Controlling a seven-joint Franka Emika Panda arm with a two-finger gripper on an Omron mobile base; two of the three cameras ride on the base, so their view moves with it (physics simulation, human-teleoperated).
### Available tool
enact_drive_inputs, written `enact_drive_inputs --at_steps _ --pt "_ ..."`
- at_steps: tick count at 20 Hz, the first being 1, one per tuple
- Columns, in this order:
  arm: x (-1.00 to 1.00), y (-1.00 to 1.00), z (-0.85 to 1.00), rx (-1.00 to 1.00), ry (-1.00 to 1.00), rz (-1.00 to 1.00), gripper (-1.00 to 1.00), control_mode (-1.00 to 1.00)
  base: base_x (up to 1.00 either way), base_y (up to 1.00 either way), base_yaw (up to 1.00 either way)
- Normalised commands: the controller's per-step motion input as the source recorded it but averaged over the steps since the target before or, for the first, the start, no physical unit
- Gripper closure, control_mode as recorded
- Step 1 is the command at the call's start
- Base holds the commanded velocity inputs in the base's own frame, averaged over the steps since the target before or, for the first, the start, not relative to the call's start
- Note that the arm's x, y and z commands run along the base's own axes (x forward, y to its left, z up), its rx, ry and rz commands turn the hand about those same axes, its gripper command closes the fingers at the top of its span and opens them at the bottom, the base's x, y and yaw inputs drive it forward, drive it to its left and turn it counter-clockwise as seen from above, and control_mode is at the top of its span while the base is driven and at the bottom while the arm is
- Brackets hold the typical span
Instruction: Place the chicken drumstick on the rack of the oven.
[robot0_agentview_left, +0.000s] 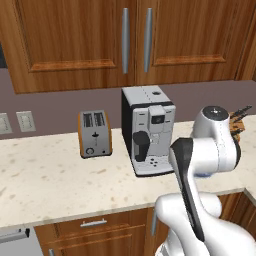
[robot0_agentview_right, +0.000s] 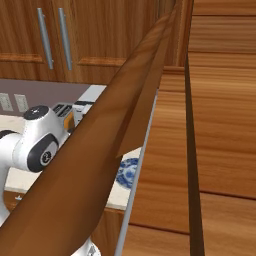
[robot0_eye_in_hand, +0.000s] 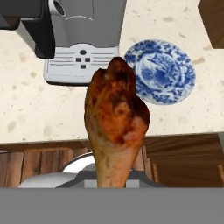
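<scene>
drumstick: chicken drumstick (robot0_eye_in_hand: 116, 127) fills the middle of the hand view; orange-brown, glossy, w/ darker charred patches; fat end up, tapering to a thinner, paler end at the bottom.
where: held up in the air above the worktop's (robot0_eye_in_hand: 26, 105) front edge, not touching it.
tool: tips hidden behind the meat, but the thin end runs down between them, so it's clenched on the drumstick.
plate: blue patterned plate (robot0_eye_in_hand: 164, 72) on the worktop just right of the coffee machine (robot0_eye_in_hand: 81, 41), bare.
arm: white arm (robot0_agentview_left: 212, 145) rises from lower right in left base view, elbow bent in front of the worktop, right of the coffee machine; wrist end out of frame.
worktop: speckled cream; toaster (robot0_agentview_left: 95, 133) sits left of the coffee machine, apart from it.
right side: wooden cabinet panel (robot0_agentview_right: 100, 165) slants close across the right base view; a sliver of plate peeks past it.
</scene>
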Motion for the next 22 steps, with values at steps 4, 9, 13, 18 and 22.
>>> enact_drive_inputs --at_steps 4,9,13,18,22 --pt "0.00 0.02 -0.08 0.00 -0.15 0.00 1.00 -1.00 0.00 0.00 0.00" --pt "0.00 0.00 -0.25 0.02 -0.11 0.00 1.00 -1.00 0.00 0.00 0.00" --pt "0.00 0.00 0.00 0.00 0.00 0.00 1.00 -1.00 0.00 0.00 0.00" --pt "-0.05 0.03 0.00 0.00 -0.02 0.00 1.00 1.00 -0.13 0.20 -0.04" --pt "0.00 0.00 0.00 0.00 0.00 0.00 1.00 1.00 -0.41 0.66 -0.37"
